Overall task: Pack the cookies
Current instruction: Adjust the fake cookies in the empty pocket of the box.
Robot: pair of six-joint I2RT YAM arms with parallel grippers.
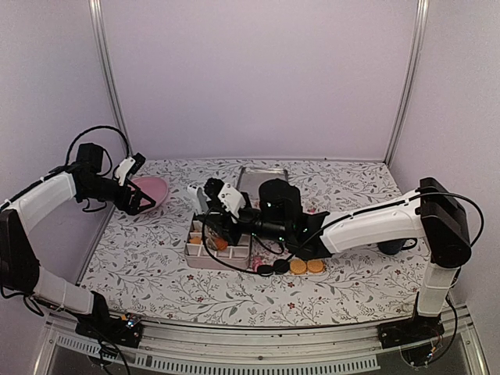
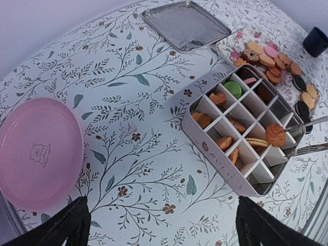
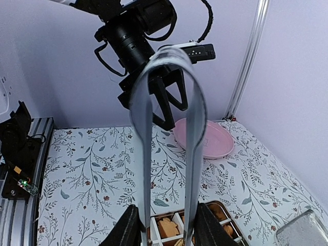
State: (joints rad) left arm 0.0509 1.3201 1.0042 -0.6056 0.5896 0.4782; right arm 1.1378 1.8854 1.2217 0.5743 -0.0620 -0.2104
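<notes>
A white compartment box (image 2: 220, 164) holds several cookies, orange ones and one green (image 2: 233, 88). More cookies (image 2: 270, 60) lie loose beside it, orange, pink and black. My right gripper (image 3: 166, 231) is shut on metal tongs (image 3: 190, 133). The tongs' tips (image 2: 300, 137) pinch an orange cookie (image 2: 275, 134) over a compartment at the box's right side. In the top view the right gripper (image 1: 231, 216) hovers over the box (image 1: 205, 258). My left gripper (image 2: 161, 223) stands open above the bare cloth, between the box and the pink plate, holding nothing.
A pink plate (image 2: 36, 151) lies at the far left (image 1: 153, 190). The metal lid (image 2: 187, 23) rests behind the box. A dark cup (image 2: 315, 41) stands past the loose cookies. Loose orange and black cookies (image 1: 305, 266) lie right of the box.
</notes>
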